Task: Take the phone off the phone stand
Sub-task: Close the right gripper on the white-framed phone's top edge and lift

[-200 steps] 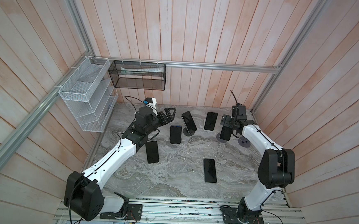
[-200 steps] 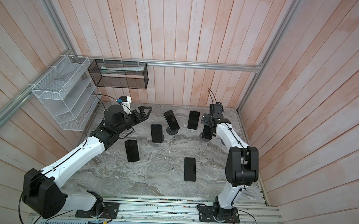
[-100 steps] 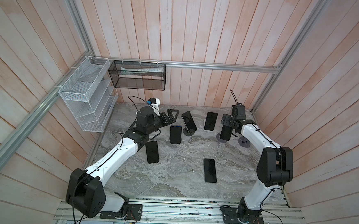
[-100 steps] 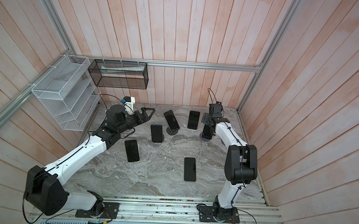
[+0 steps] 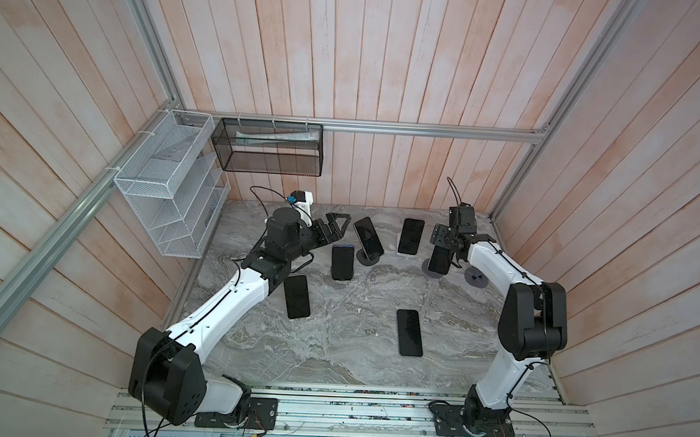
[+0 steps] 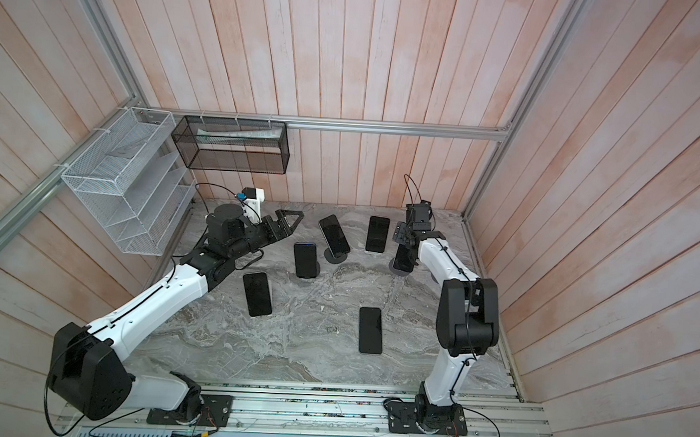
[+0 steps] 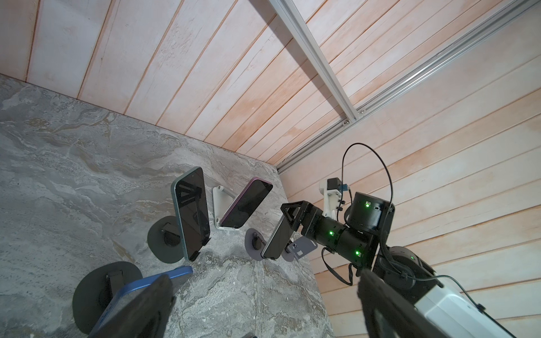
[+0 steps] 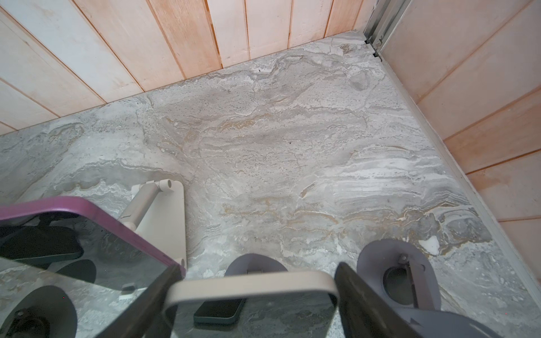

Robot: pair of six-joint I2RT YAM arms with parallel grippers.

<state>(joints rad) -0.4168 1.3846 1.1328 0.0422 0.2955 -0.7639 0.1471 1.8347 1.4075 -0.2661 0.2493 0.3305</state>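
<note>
Two right tool (image 8: 256, 278) fingers (image 8: 361, 295) flank the beige phone (image 8: 278, 317).

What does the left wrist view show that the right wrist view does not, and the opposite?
Only the left wrist view: the blue phone on its black stand, and the right arm from outside. Only the right wrist view: both fingers of the right hand flanking the top edge of the pale phone. Both: the pale phone, the purple phone and its white stand.
</note>
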